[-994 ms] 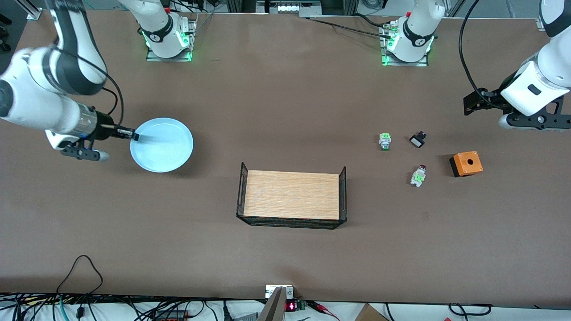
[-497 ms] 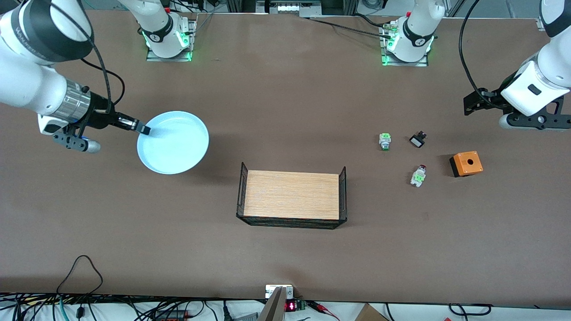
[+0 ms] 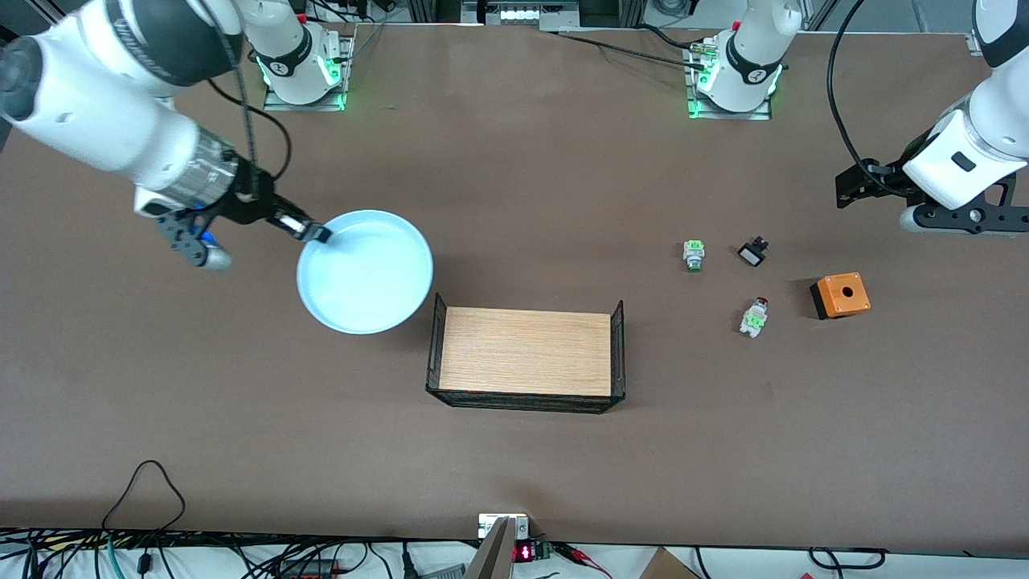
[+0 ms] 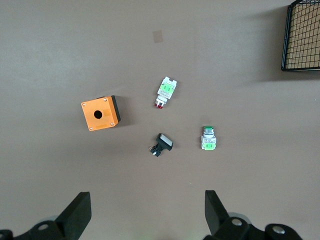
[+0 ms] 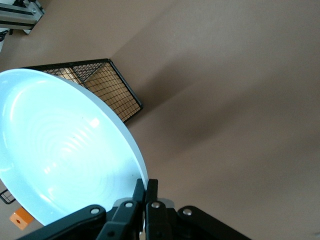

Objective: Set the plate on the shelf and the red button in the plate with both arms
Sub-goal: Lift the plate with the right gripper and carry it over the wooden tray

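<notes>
Over the table toward the right arm's end, the right gripper (image 3: 315,233) is clamped on the rim of one plate (image 3: 366,272), carried in the air beside one wire tray (image 3: 526,402); next it needs lowering onto the wooden base. One red button (image 3: 754,317) lies near one orange box (image 3: 840,295), one green-capped switch (image 3: 694,255) and one black part (image 3: 752,253). The left gripper (image 4: 145,220) waits above them, fingers apart.

I see a big brown table (image 3: 514,466). In its middle sits a wire tray (image 3: 526,354) with a wooden floor. Toward the left arm's end lie the red button (image 3: 754,317), a green button (image 3: 694,255), a small black part (image 3: 752,252) and an orange box (image 3: 840,295).
</notes>
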